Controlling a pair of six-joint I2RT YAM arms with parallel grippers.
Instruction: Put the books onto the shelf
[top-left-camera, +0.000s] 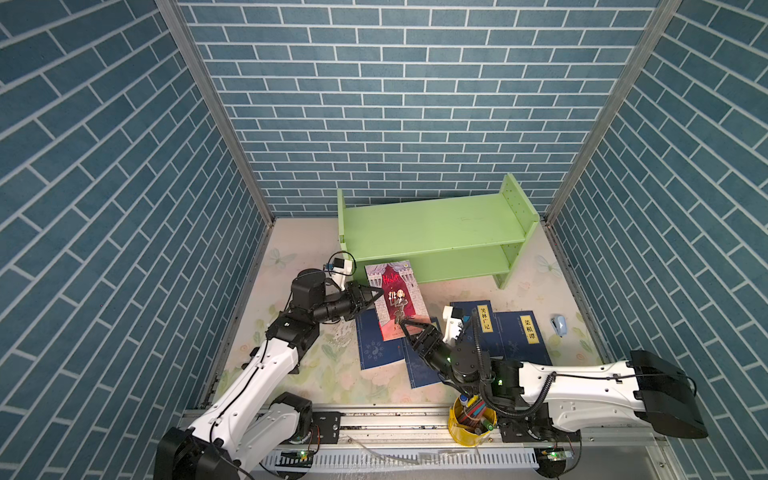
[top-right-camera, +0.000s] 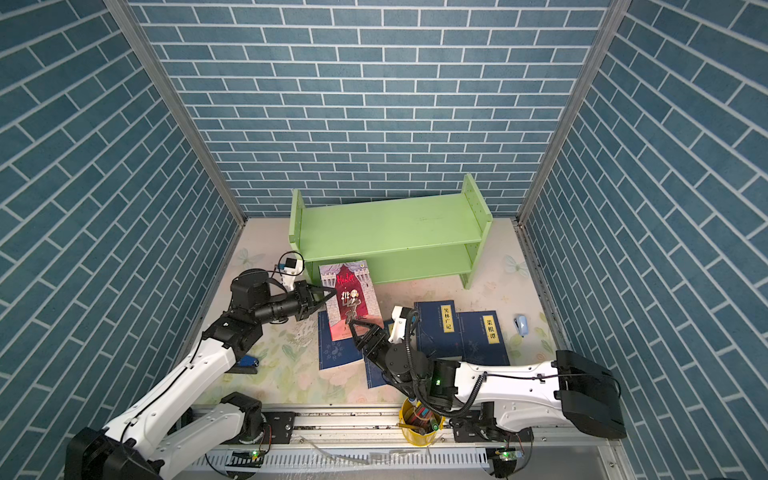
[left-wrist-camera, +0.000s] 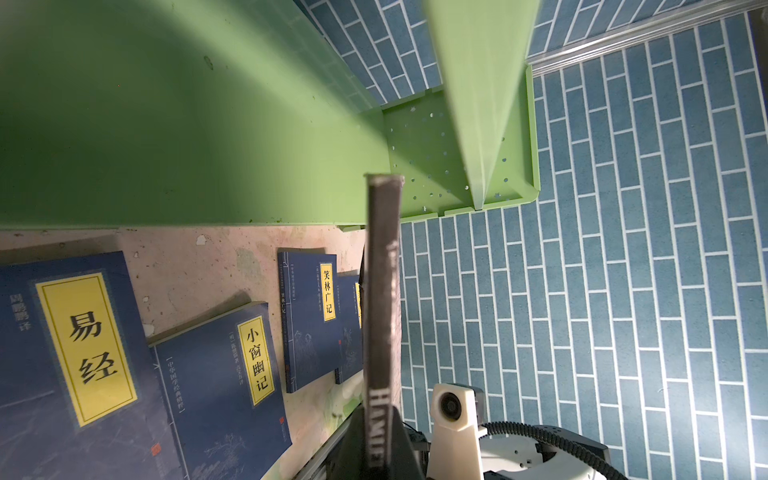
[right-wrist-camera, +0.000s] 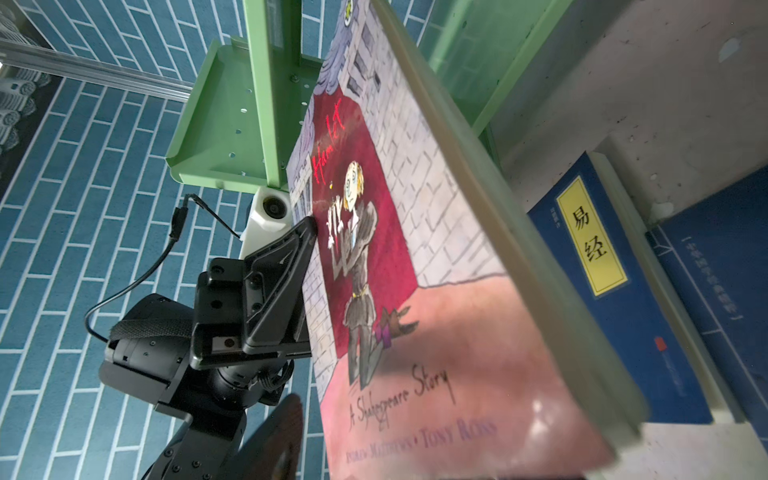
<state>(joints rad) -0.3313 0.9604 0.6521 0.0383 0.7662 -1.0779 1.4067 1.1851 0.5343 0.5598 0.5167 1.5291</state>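
Slippage risk: left tool pinches red book by its spine; right tool open; book could twist.

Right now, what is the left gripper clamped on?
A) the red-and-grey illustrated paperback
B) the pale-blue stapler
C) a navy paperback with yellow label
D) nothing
A: the left gripper is shut on the spine edge of the red-and-grey illustrated paperback, near the light-green wooden shelf.

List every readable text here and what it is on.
"Hamlet": red-cover book, front.
"A Shakespeare Story": same cover.
"Andrew Matthews · Tony Ross": same cover.
"HAML…": its spine, rest hidden.
"易经": first navy book.
"小窗幽记": second navy book.
"笑林广记": third navy book.
"菜根谭": fourth navy book.
Smaller cover print: unreadable.
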